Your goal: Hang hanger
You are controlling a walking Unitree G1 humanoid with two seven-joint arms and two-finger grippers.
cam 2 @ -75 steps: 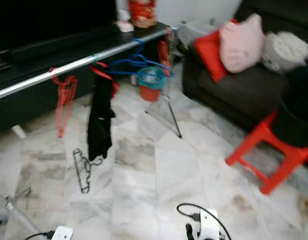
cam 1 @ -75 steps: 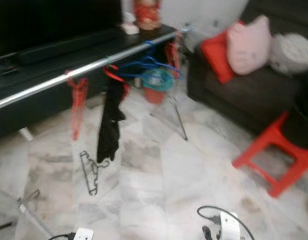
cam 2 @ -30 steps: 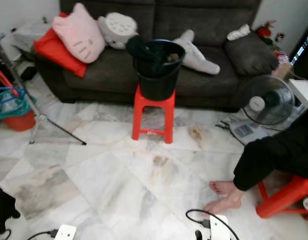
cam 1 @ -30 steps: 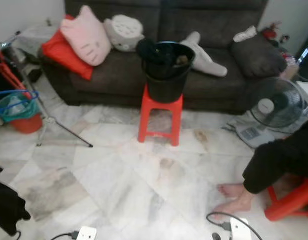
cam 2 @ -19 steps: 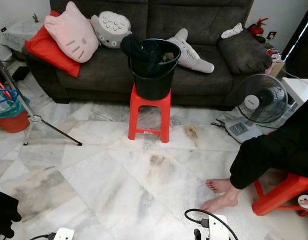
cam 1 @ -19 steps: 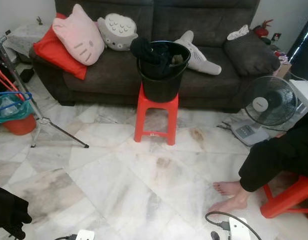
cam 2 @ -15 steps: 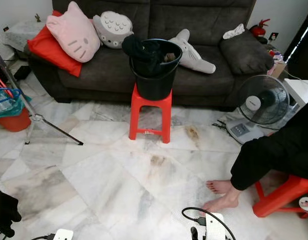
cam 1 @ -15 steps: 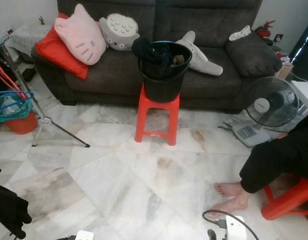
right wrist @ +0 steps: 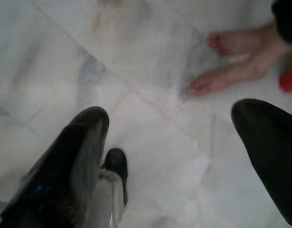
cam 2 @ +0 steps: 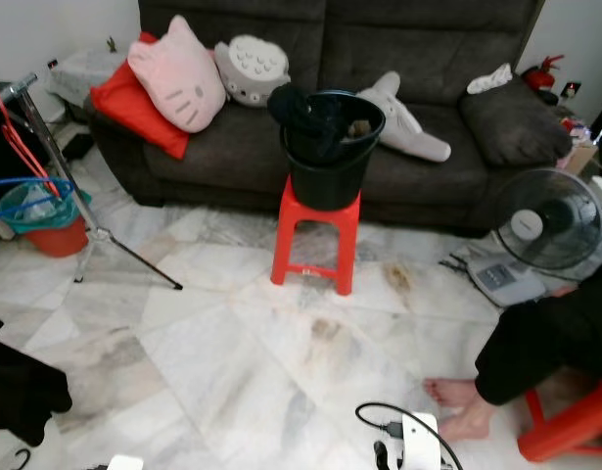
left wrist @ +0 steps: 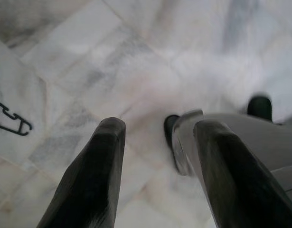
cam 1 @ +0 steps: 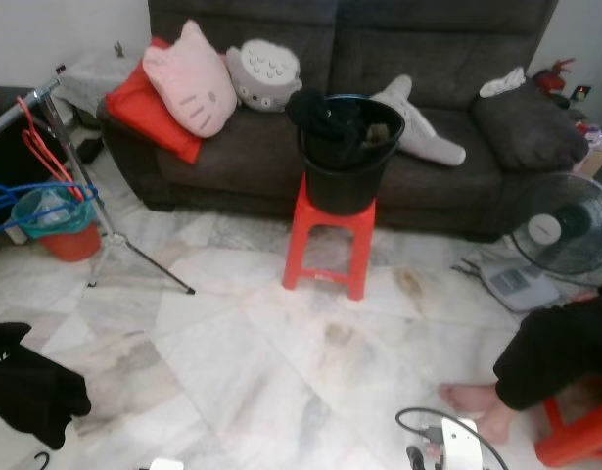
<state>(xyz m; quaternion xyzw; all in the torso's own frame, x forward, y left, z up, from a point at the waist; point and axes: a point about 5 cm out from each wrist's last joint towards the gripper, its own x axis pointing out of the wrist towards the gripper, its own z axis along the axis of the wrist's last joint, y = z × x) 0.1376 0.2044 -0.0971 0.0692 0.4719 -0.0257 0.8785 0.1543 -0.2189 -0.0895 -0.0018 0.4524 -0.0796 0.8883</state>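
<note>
The left hand (left wrist: pixel 157 175) hangs over the marble floor (cam 1: pixel 281 372), fingers spread and gripping nothing; the right hand (right wrist: pixel 183 161) likewise – wide apart, above tiles near a person's bare feet (right wrist: pixel 231 61). A hanger's black hook (left wrist: pixel 13 121) lies on the floor by the left hand. At far left, a red hanger (cam 1: pixel 41 147) and a blue hanger (cam 1: pixel 26 196) hang on the rack rail (cam 1: pixel 22 106) – beside a dark sofa (cam 1: pixel 428 59)

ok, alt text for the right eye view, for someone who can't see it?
A black bucket holding dark clothes stands on a red stool on a marble floor, before a dark sofa with plush cushions. A seated person's bare feet show lower right; a rack with red and blue hangers stands far left.
</note>
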